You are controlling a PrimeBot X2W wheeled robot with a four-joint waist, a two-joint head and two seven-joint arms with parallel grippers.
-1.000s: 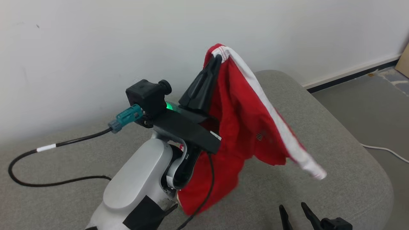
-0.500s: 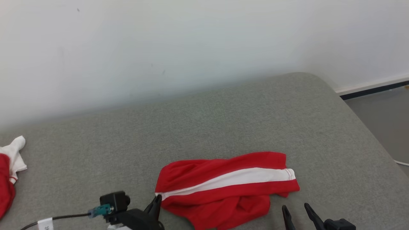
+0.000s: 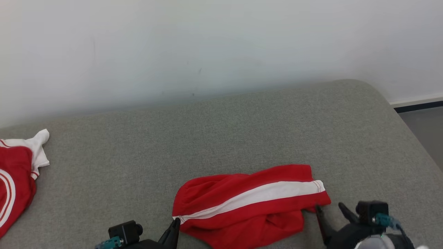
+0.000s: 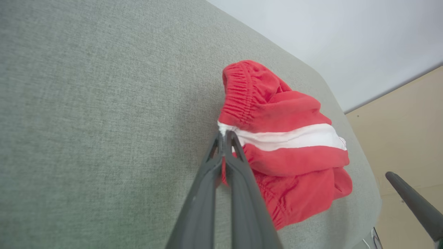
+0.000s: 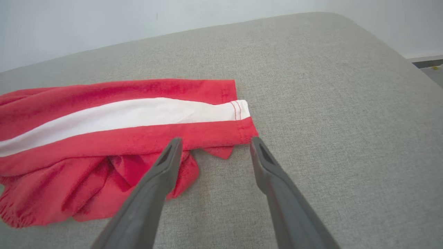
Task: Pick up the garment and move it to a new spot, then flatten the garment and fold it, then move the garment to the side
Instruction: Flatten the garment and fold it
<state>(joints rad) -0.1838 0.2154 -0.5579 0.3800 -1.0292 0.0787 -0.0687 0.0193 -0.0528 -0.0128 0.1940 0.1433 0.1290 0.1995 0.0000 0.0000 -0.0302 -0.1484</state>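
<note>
Left end effector (image 4: 224,134): jaws pinched together on the waistband end of the red shorts (image 3: 249,202), at the white stripe. Right end effector (image 5: 214,141): jaws wide, gripping nothing, tips at the hem end of the shorts. The shorts lie crumpled near the front edge of the grey cushion (image 3: 242,131). Count: two end effectors; two garments, the shorts and one red-and-white garment (image 3: 15,169) well apart at far left.

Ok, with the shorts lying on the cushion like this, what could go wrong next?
The left gripper is shut on just the edge of the shorts at the white stripe; a pull might slip it free. The open right gripper sits at the hem corner beside bunched fabric, so it may catch one layer and leave the shorts crumpled.
</note>
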